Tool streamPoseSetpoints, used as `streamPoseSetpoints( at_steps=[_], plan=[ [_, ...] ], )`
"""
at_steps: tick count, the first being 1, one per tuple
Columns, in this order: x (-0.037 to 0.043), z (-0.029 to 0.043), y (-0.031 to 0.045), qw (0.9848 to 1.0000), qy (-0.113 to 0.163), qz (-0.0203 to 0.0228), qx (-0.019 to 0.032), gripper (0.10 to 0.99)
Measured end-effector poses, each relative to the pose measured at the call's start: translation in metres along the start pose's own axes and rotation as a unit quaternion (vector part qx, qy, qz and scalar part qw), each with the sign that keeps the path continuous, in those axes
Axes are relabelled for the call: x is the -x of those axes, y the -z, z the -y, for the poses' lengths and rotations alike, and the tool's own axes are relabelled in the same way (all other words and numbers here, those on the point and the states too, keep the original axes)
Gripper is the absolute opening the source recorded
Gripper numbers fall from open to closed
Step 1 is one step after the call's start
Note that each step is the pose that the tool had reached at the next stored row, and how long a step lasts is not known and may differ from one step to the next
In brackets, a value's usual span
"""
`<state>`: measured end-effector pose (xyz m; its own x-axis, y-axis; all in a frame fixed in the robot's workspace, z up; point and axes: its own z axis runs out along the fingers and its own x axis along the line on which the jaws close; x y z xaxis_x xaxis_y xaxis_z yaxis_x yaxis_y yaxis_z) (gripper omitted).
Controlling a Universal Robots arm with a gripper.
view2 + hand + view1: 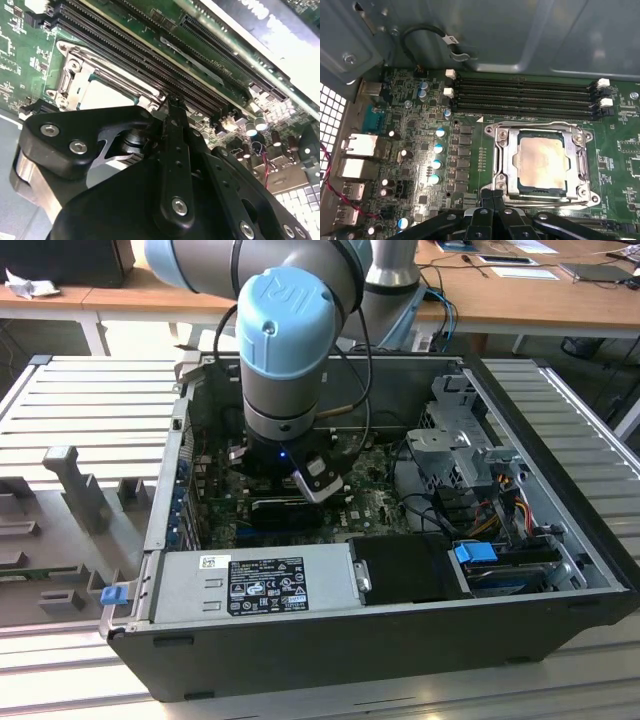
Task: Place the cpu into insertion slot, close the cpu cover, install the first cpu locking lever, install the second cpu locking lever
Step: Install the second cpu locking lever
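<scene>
In the exterior view the arm [285,350] reaches straight down into an open computer case [400,640] lying on its side on a slatted metal table [90,400]; its wrist points downward and the gripper [300,490] hangs low over the green motherboard [375,505], close to the middle of the board; the socket itself is hidden beneath the wrist here. In the second wrist view the gripper [172,102] is seen along its black linkages; its fingers are drawn together with no clear gap at the tips, which sit just beside the edge of the insertion slot [67,82], near the memory slots [150,55]; nothing seems to be held between them, though the tips are partly hidden; the pale top of the cpu [107,97] shows inside the slot. In the first wrist view the cpu [542,162] lies flat and square in the insertion slot [502,165], and the cpu cover [540,129] appears folded down around it, the chip showing through its window; so placing looks done and the cover looks closed; whether either locking lever is latched I cannot tell; the gripper [492,195] sits touching or just short of the slot's near edge.
</scene>
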<state>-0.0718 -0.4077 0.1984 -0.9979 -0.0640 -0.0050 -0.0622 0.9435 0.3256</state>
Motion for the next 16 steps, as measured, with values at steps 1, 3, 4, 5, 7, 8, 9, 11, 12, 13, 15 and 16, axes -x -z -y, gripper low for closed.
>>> streamPoseSetpoints(
  at_steps=[1,3,4,5,7,8,9,11,12,13,15,16],
  plan=[
    [-0.0001,0.0002,-0.0006,1.0000,0.000,0.0001,0.0024,0.106],
    [-0.0004,0.0007,-0.0021,1.0000,0.000,0.0004,0.0078,0.106],
    [-0.0007,0.0012,-0.0037,0.9999,0.000,0.0008,0.0115,0.106],
    [-0.0033,0.0018,-0.0062,0.9998,0.000,0.0013,0.0204,0.106],
    [-0.0037,0.0004,-0.0017,0.9997,0.000,0.0015,0.0233,0.106],
    [-0.0037,-0.0006,0.0012,0.9997,0.000,0.0015,0.0232,0.106],
    [-0.0037,-0.0017,0.0045,0.9997,0.000,0.0015,0.0233,0.106],
    [-0.0036,-0.0053,0.0147,0.9997,0.000,0.0015,0.0233,0.106],
    [-0.0036,-0.0064,0.0182,0.9997,0.000,0.0015,0.0233,0.106],
    [-0.0036,-0.0075,0.0214,0.9997,0.000,0.0015,0.0233,0.106],
    [-0.0036,-0.0085,0.0240,0.9997,0.000,0.0015,0.0234,0.106],
    [-0.0036,-0.0090,0.0255,0.9997,0.000,0.0015,0.0234,0.106]
  ],
)
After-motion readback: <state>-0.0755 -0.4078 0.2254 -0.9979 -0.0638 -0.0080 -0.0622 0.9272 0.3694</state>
